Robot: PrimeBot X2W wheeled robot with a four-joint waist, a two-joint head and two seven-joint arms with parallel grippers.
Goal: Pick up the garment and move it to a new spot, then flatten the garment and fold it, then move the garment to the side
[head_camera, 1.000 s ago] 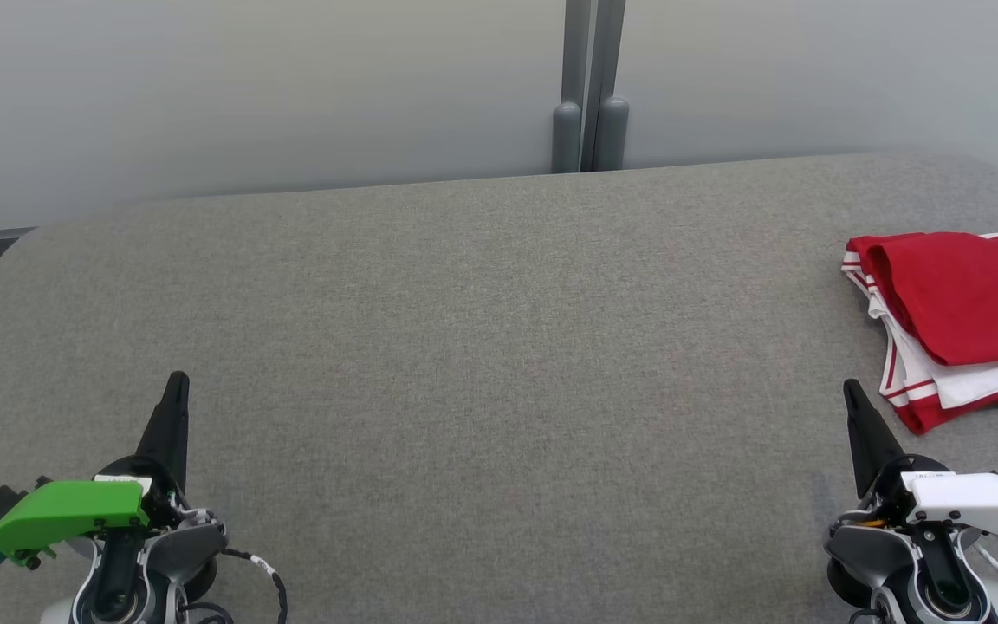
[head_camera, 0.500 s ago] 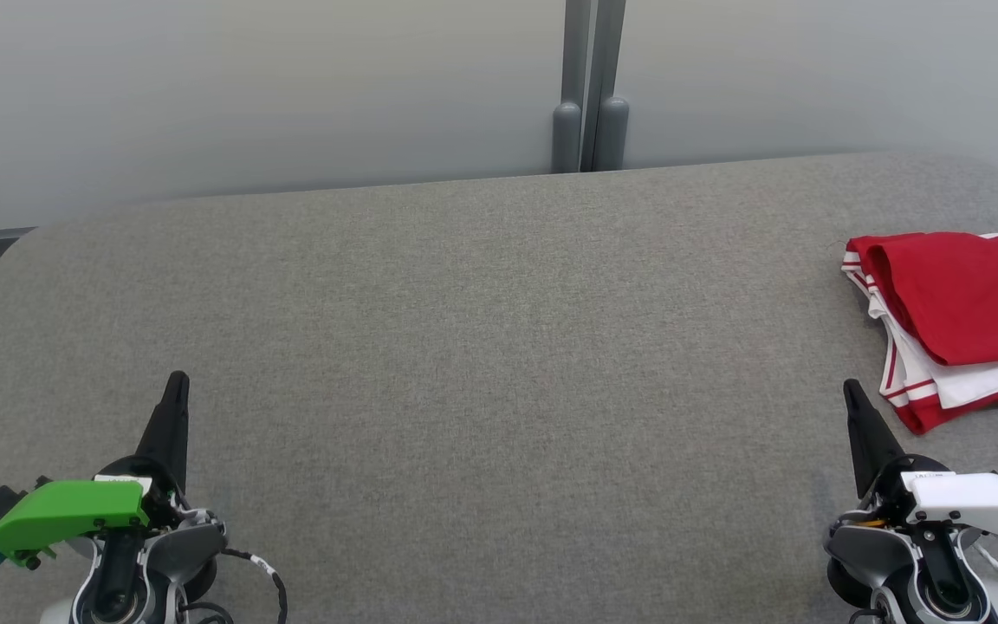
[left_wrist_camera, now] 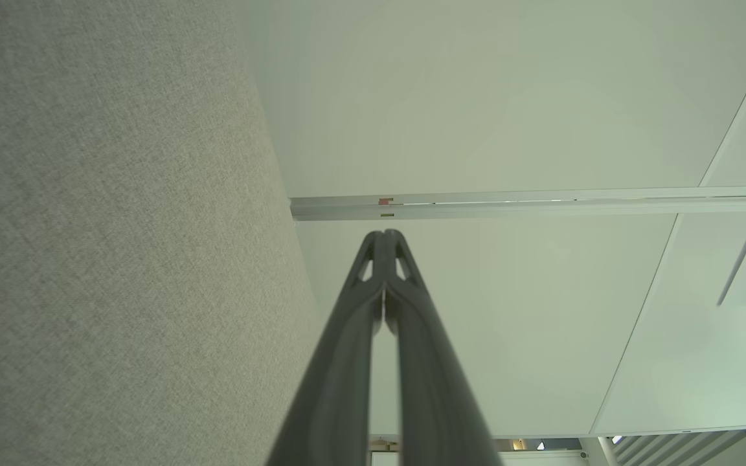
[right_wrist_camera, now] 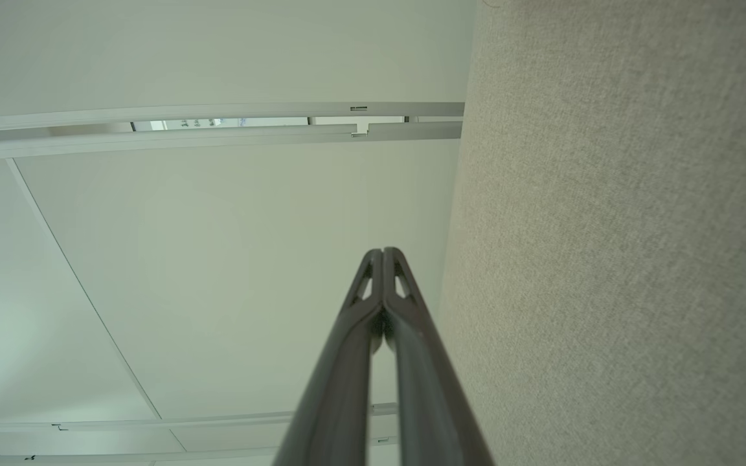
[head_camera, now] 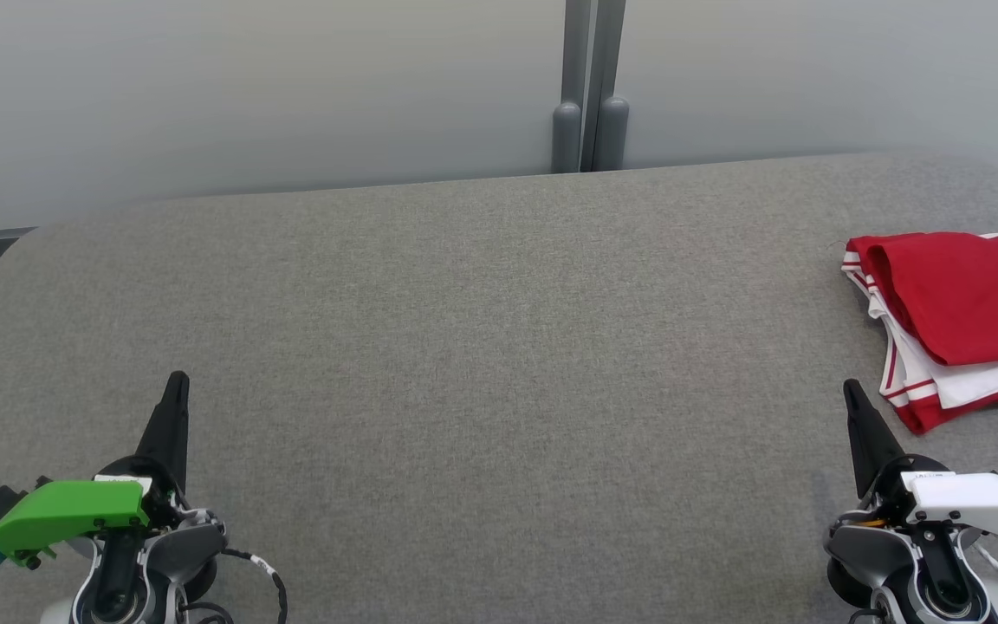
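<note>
Counter (head_camera: 482, 347) cloth, grey and woven, took up most of my head view, with pale wall panels (head_camera: 204, 87) behind its far edge. At the lower left of that frame I saw the left jaws pressed fully together and empty. Their two dark fingers (head_camera: 168, 425) merged into one thin spike pointing up the frame, above a green housing (head_camera: 66, 513) at the wrist, with a black cable (head_camera: 269, 581) looping beside it. My left wrist view agreed: the tips touched with nothing between them, grey fabric ran down the left of that frame and pale wall lay beyond. At the top centre of the head view, a grey double post (head_camera: 590, 87) split the panels. At the lower right, the right jaws were likewise closed on nothing, forming a single spike above a white housing (head_camera: 975, 503). In my right wrist view the tips met, with fabric down the right side. The garment (head_camera: 967, 303), red with white layers and red-striped trim, lay folded on the counter at the right edge of the head view and was cut off by that edge. It sat just up-frame and right of the right jaws' tip, near it but not touching.
</note>
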